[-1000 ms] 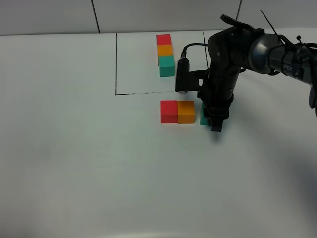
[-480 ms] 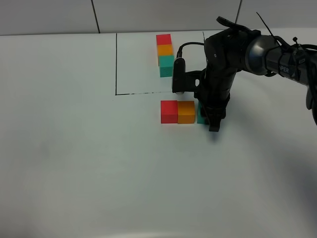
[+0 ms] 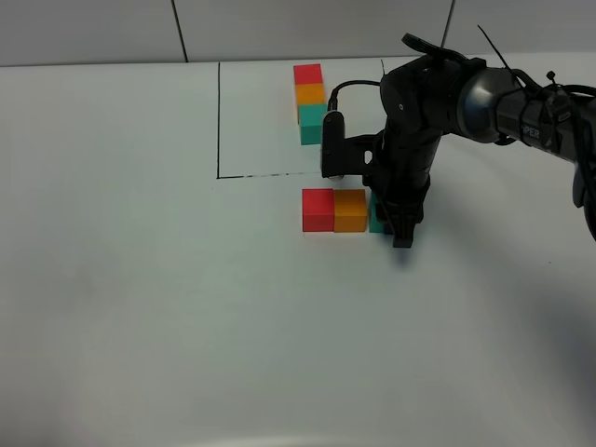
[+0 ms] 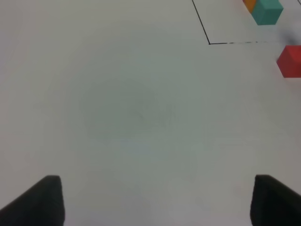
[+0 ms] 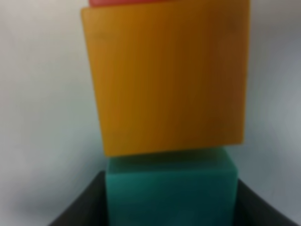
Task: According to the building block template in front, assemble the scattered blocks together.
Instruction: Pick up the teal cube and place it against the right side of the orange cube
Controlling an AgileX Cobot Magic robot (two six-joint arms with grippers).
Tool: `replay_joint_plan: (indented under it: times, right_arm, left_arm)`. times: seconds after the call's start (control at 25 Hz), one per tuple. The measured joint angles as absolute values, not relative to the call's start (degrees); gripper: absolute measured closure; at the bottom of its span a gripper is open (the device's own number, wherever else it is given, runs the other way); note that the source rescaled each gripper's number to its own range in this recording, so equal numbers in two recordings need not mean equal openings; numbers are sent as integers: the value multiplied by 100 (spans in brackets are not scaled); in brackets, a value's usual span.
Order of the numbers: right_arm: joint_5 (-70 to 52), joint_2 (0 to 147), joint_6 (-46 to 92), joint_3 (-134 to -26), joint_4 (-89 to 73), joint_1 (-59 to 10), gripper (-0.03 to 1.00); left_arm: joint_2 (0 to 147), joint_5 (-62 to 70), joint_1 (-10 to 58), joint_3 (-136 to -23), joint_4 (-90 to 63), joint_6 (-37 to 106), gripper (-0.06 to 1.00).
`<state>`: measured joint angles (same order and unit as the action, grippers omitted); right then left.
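Clamping teal block (image 3: 375,222), right gripper (image 3: 401,233) is holding it touching orange block (image 3: 350,210), on the side opposite red block (image 3: 318,209); three-cube row is running crosswise to template (image 3: 311,102), standing beyond orange block.

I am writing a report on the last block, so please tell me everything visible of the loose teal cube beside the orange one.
The teal cube is a small, plain, matte block with clean edges; the material cannot be told. It sits flat on the white table, gripped between the dark fingers of the right hand. One face meets, or nearly meets, the orange cube; the arm hides most of it from above.
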<state>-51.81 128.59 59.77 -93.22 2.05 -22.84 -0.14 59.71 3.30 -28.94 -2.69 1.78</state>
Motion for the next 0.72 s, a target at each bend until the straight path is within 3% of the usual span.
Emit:
replay_joint_plan:
  times: [0.72]
  right_arm:
    - [-5047,12865,6094,-9322,124,-2311,96]
  left_arm:
    - [-14,5971,330,-2894,-269,178,21]
